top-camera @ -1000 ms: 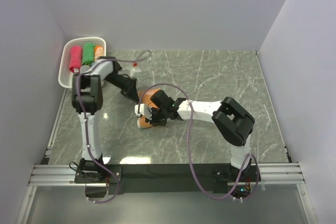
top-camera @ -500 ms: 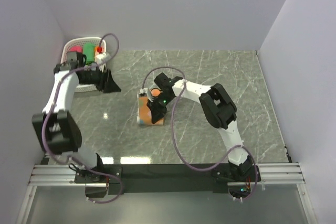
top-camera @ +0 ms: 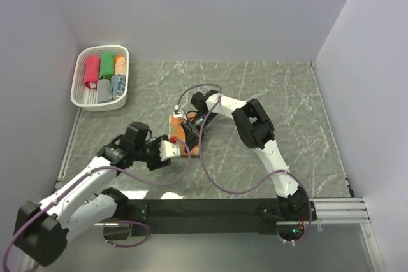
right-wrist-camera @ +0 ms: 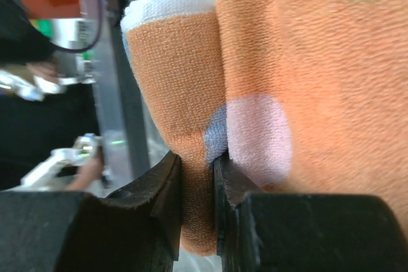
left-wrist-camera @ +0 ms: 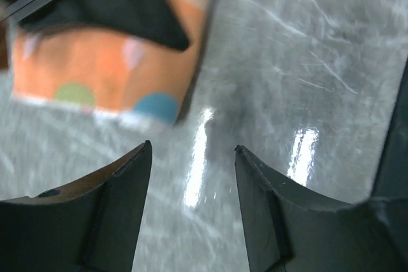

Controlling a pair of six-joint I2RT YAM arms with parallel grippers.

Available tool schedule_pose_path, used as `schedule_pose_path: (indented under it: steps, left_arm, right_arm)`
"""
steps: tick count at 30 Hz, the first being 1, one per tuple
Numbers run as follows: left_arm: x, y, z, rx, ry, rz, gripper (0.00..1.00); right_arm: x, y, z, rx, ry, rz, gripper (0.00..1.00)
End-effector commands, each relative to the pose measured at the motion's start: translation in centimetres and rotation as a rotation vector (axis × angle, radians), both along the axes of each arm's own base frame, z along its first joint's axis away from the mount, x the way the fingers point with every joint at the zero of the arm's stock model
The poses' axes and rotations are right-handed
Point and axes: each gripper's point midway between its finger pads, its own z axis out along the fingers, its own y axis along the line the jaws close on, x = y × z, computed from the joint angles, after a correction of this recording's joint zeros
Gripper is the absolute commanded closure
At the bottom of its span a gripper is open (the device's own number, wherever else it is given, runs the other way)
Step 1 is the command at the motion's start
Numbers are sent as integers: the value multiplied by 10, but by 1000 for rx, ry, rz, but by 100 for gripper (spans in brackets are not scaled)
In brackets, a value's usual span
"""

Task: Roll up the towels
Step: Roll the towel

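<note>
An orange towel (top-camera: 174,125) with coloured dots lies on the marble table near the middle. My right gripper (top-camera: 189,133) is on it. In the right wrist view the right gripper (right-wrist-camera: 197,160) is shut on a raised fold of the orange towel (right-wrist-camera: 319,62). My left gripper (top-camera: 177,149) hovers at the towel's near edge. In the left wrist view the left gripper (left-wrist-camera: 192,148) is open and empty above bare table, with the towel (left-wrist-camera: 95,68) just beyond its tips and the black right gripper (left-wrist-camera: 121,4) on top of it.
A white perforated basket (top-camera: 102,50) stands at the back left. It holds rolled towels: pink-red (top-camera: 92,71), green (top-camera: 107,65), orange (top-camera: 120,63) and grey-blue (top-camera: 118,86). Grey walls close in the table on three sides.
My left arm has swung from the basket at the back left down to the near edge of the orange towel. My right gripper has stayed on the towel, shifting slightly.
</note>
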Motion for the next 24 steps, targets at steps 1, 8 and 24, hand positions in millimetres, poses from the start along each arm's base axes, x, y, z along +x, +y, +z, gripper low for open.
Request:
schedule_pose_path:
  steps: [1, 8, 24]
  left_arm:
    - [37, -21, 1, 59, -280, -33, 40]
    - [40, -55, -35, 142, -298, -163, 42]
    - [22, -32, -114, 413, -34, -216, 72]
  right_arm:
    - [-14, -19, -42, -180, 105, 17, 100]
    - [-10, -16, -44, -176, 142, -23, 100]
    - [2, -22, -37, -191, 104, -54, 92]
